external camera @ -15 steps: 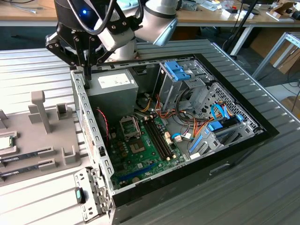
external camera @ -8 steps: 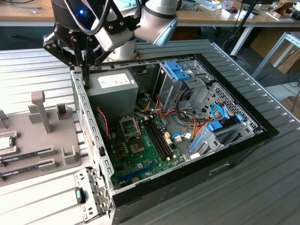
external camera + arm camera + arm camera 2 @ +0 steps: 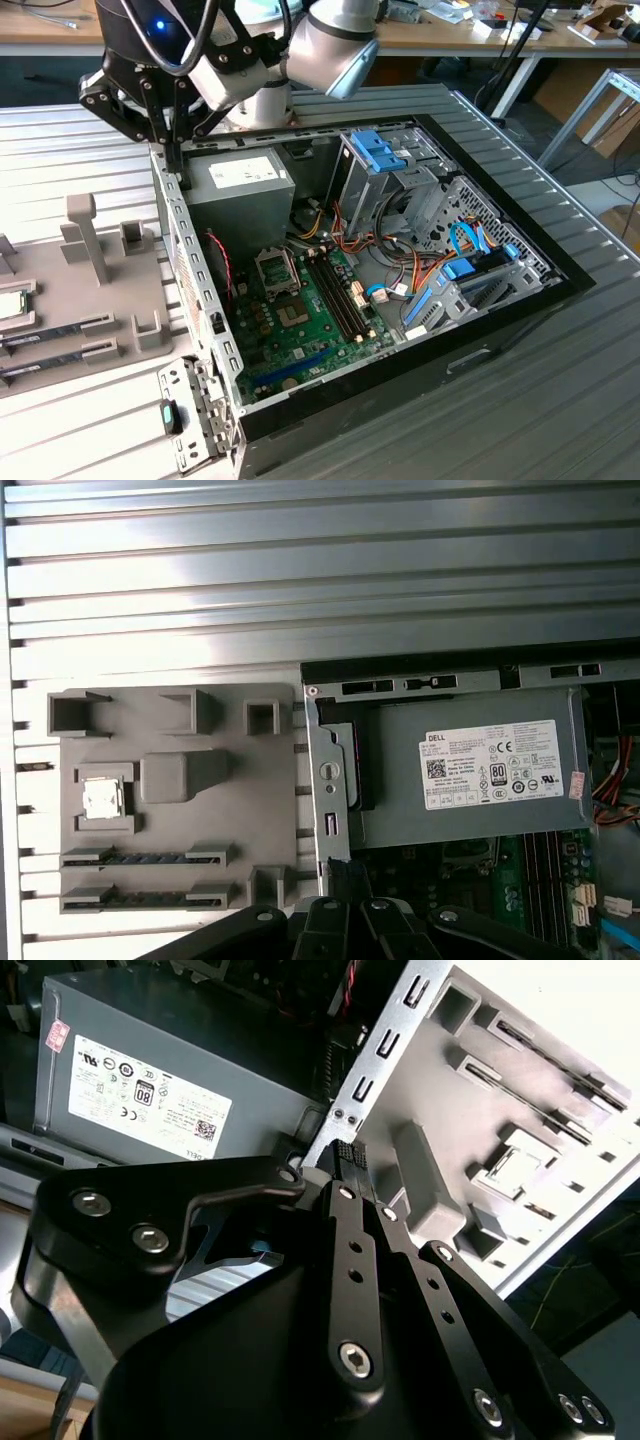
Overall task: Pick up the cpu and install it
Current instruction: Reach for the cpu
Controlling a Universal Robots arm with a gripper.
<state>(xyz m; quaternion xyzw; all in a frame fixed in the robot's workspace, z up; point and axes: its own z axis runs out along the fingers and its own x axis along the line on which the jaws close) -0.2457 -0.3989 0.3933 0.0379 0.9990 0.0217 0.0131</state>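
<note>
The cpu (image 3: 103, 798) is a small silvery square lying flat in a recess of the grey holder tray (image 3: 270, 780), beside the open computer case; it also shows in the exterior view (image 3: 14, 305) and the second wrist view (image 3: 513, 1166). My gripper (image 3: 179, 172) hangs above the case's side wall, between the tray and the grey power-supply box (image 3: 240, 182). Its black fingers (image 3: 346, 1152) are pressed together with nothing between them. The motherboard's socket (image 3: 274, 268) sits open inside the case, below the power supply.
The tray also holds long memory sticks (image 3: 140, 858) and upright grey posts (image 3: 85, 235). Inside the case are the green motherboard (image 3: 300, 320), coloured cables (image 3: 400, 275) and blue-tabbed drive bays (image 3: 385, 150). The case's metal rim (image 3: 195, 290) stands between tray and socket.
</note>
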